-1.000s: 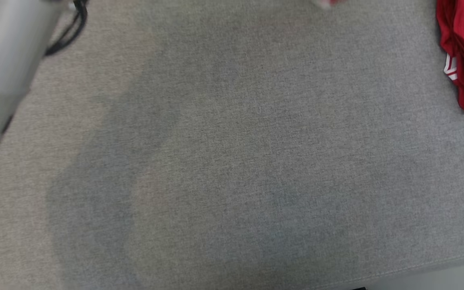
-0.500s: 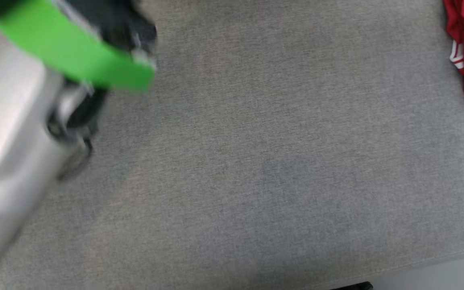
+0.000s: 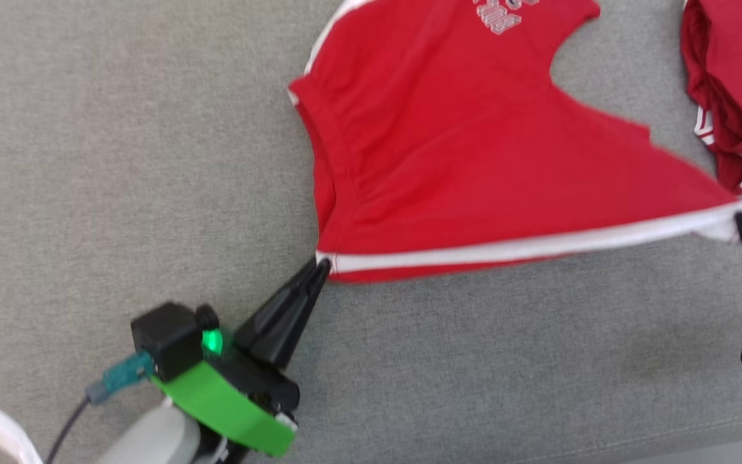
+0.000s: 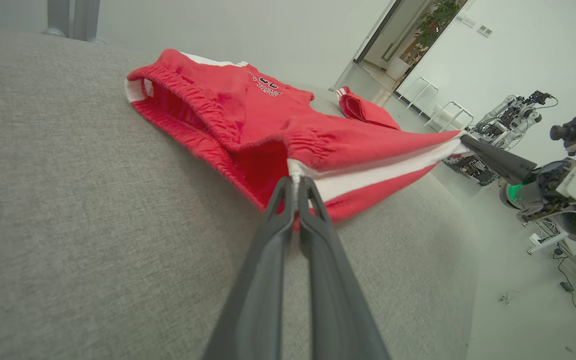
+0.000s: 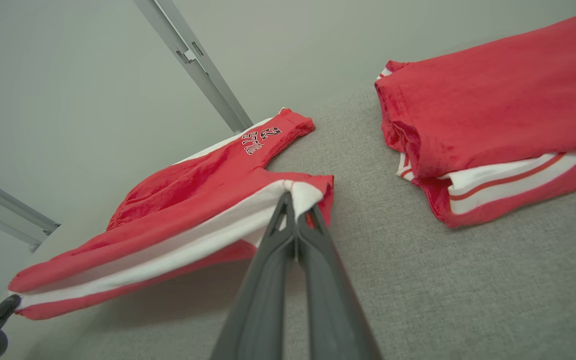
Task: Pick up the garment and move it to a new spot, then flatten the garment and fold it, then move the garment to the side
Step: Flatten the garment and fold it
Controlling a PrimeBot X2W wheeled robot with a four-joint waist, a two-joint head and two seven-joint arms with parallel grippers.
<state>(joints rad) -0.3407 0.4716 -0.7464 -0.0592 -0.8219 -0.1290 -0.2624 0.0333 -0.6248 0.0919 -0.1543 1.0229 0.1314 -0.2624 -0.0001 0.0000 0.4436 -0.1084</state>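
garment: red shorts (image 3: 474, 148), far part lying on the bench (image 3: 120, 161), white-striped side held taut on the side toward the front edge
left hand: (image 3: 319, 264) fingers together, clamped on the waistband corner of the shorts
right hand: (image 3: 741, 219) fingers together, clamped on the leg-hem corner
step: likely flattening (stripe edge looks lifted off the bench)
do it well: hold tension even, lower both hands level, draw toward the front edge so the crotch bunching smooths
watch: small pinches may slip; stay off the folded red pile (image 3: 732, 84) by the right edge
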